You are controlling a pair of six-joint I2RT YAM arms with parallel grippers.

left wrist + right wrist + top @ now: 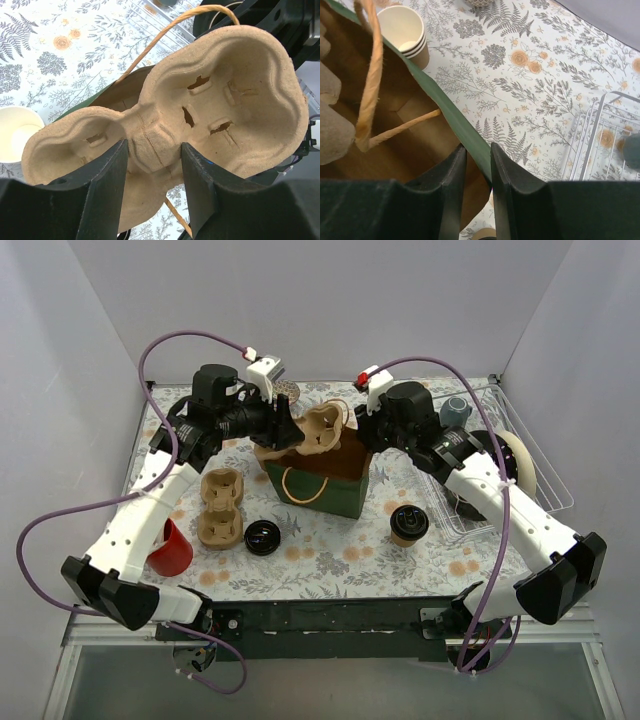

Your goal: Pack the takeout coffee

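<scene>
Dark green paper bag (322, 485) with tan handles; tan coffee cup (408, 525), black lid; red cup (170, 548); fern-and-flower printed surface (340, 560).

Plain pale grey walls (330, 300) close in the table (330, 565) behind and on both sides. A cloth printed with ferns and orange flowers covers the tabletop (its near edge is a dark strip). Light is even.
</scene>
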